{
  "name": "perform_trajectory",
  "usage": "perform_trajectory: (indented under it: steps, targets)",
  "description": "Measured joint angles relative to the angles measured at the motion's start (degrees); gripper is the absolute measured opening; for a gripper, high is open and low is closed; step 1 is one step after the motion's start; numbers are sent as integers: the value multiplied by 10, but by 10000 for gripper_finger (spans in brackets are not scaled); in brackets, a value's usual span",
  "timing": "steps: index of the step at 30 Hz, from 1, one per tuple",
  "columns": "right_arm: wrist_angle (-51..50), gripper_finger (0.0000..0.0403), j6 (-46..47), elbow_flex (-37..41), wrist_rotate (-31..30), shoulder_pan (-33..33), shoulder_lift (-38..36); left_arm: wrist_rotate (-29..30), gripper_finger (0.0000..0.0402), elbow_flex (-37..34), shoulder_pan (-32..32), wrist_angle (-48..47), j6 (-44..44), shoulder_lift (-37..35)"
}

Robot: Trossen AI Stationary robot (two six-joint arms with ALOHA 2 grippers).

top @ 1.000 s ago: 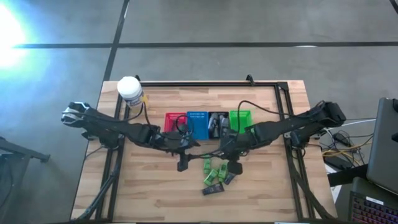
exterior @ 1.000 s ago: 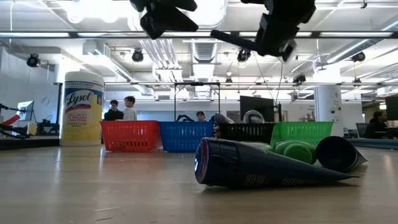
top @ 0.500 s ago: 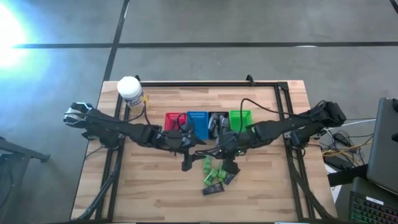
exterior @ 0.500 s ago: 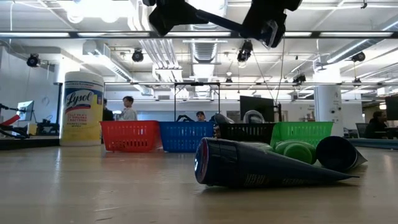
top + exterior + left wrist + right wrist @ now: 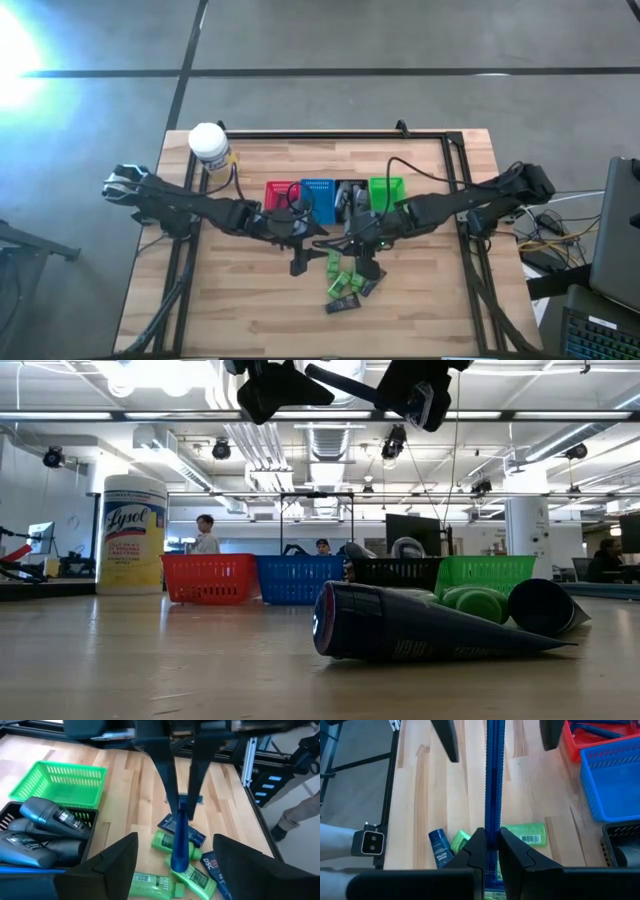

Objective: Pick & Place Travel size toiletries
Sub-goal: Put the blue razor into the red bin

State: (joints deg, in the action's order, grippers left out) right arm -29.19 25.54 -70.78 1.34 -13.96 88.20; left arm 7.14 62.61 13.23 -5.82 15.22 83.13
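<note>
One readable word is "Lysol", in blue script on the yellow label of the white-capped canister (image 5: 132,534) standing on the worktop (image 5: 150,660).

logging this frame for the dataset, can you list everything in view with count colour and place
baskets: four, red, blue, black, green, row mid-table
grey tubes: several, in the black basket
green bottles: several, pile on the table in front of the baskets
dark tubes: a few, same pile
wipes canister: one, white cap, yellow, far left corner
blue tube: one, held in the air between the arms
table: one, wood
people: a few, background
left gripper: open, facing the blue tube
right gripper: shut on the blue tube
</note>
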Motion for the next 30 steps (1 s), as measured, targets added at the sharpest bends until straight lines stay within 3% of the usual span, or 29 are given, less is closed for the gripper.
perform_trajectory:
  steps: [27, 30]
  targets:
    - [16, 23, 6, -2, 7, 0, 1, -27, 37, -1, -1, 1, -4, 8]
    - [14, 23, 5, -2, 11, 0, 1, -35, 29, -1, -1, 5, -5, 9]
